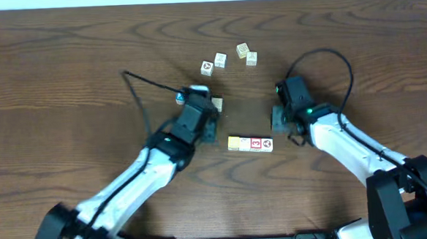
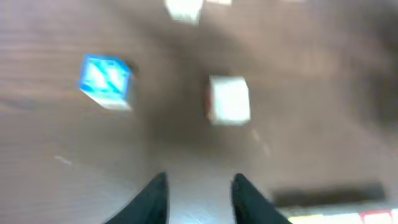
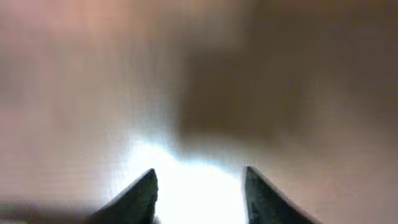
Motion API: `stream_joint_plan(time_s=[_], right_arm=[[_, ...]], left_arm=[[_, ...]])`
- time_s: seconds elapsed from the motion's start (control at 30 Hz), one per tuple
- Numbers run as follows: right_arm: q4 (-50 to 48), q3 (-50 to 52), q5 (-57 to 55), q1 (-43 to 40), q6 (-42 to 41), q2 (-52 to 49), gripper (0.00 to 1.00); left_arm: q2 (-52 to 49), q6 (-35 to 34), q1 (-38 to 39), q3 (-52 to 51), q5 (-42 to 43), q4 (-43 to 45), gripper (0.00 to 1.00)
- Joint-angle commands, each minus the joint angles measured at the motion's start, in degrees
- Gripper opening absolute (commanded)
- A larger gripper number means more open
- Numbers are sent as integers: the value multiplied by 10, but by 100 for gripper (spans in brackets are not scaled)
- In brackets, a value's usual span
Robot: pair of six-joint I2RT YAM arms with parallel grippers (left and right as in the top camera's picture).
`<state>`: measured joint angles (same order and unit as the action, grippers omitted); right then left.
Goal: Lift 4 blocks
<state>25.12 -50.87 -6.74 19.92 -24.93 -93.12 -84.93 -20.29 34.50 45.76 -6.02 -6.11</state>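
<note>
- The table (image 1: 64,54): the blocks (image 1: 250,144) you are to lift lie flat on it in one tight row, end to end, yellowish face at the left and red marks toward the right. Nothing has been raised yet.
- Left gripper (image 2: 201,180): jaws partly apart, nothing between them. It sits just beside the row's left end, not touching it as far as the overhead view shows.
- Right gripper (image 3: 199,171): jaws likewise partly apart and empty. Its own view is badly blurred. From overhead it stands near the row's right end.
- Main risk, in my judgement: if you press the row from both ends, uneven height or pressure could make it buckle in the middle and drop the inner blocks.
- Loose cream cube (image 2: 229,99): close ahead of the left fingers, so a careless swing could knock it into the row.
- Blue-and-white cube (image 2: 104,79): not part of the task; do not pick it up by mistake.
</note>
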Motion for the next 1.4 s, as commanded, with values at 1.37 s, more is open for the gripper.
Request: stream_joint_plan(time_s=[1.37], right_arm=[[-89,-62,-155,-23,126,1,99]], left_arm=[[432,241,-147,-26,-7,99,73]])
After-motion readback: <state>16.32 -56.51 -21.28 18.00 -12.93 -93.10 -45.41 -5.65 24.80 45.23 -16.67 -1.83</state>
